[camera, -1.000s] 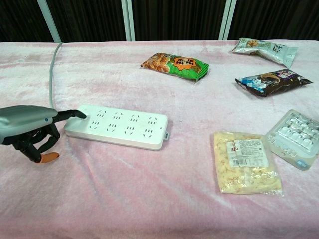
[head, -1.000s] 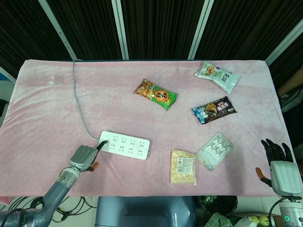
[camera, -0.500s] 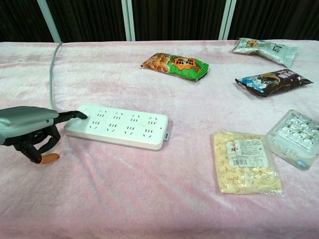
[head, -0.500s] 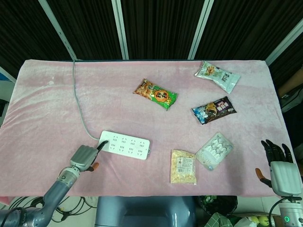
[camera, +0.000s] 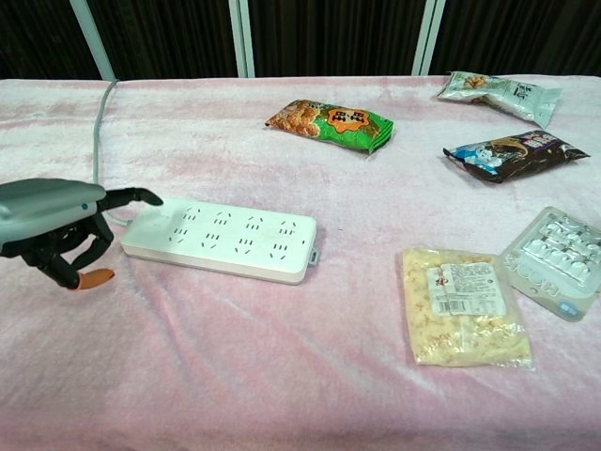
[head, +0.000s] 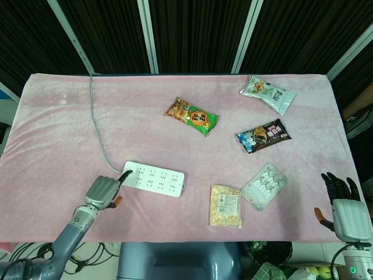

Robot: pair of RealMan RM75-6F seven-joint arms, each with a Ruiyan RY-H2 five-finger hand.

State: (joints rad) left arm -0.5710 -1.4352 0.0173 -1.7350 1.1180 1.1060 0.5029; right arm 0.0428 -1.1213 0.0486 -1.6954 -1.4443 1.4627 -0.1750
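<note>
1 finger of left hand (camera: 58, 233) now off power strip (camera: 221, 239)

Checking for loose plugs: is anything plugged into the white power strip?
No. Every socket on the power strip shows bare in both views; only its own grey cord leaves the end near the left hand.

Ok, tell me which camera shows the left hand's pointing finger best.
The chest view: the left hand is close, side-on, finger stretched toward the power strip. The head view shows it small, from above.
</note>
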